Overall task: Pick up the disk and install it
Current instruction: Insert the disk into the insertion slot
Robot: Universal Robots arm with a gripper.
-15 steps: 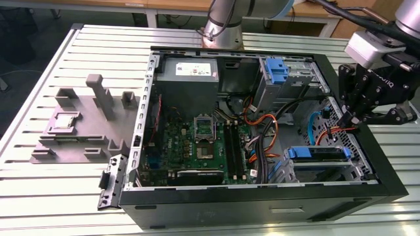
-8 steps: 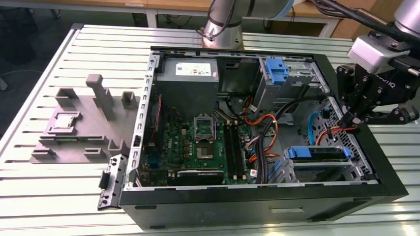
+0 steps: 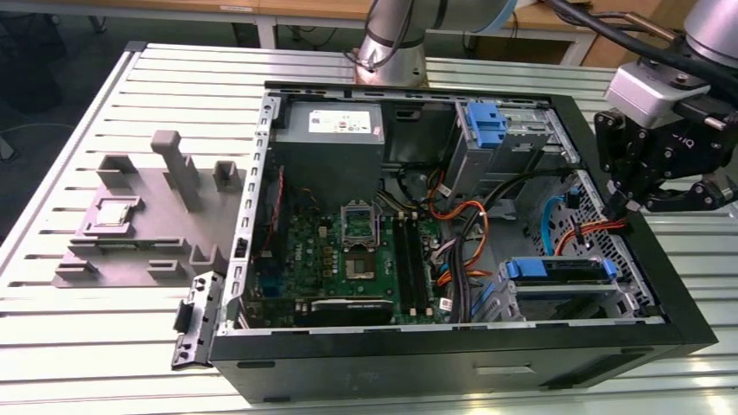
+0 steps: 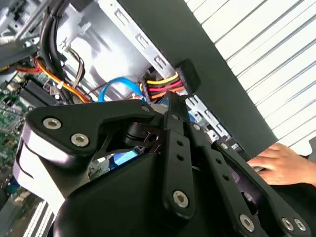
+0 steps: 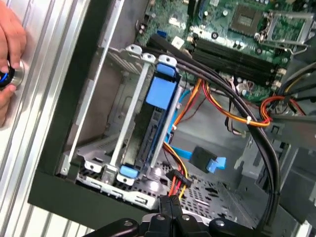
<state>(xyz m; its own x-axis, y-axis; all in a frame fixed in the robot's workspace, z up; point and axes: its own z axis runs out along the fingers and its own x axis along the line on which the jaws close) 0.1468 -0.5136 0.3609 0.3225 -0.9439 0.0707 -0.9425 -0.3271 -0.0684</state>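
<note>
The disk (image 5: 161, 92) stands edge-on in a slot of the metal drive cage (image 5: 129, 108), its blue carrier around a dark body; its label face is hidden. In the exterior view the disk (image 3: 559, 270) lies in the cage at the near right corner of the open computer case (image 3: 461, 350). My gripper (image 3: 624, 202) hangs over the case's right wall, apart from the disk. Its fingertips (image 5: 163, 216) are pressed together, shut, right by the red, yellow and black wires of a power connector (image 5: 177, 178). I cannot tell whether the wires are pinched. The connector (image 4: 184, 74) lies just beyond the gripper (image 4: 173, 101).
A second blue bracket (image 3: 486, 122) sits in the upper bay. Cables (image 3: 467, 233) cross the motherboard (image 3: 346, 251). A grey fixture block (image 3: 150, 216) stands on the slotted table at the exterior view's left. A person's hand (image 5: 9, 59) rests on a button beside the case; the hand (image 4: 277, 165) also shows behind the gripper.
</note>
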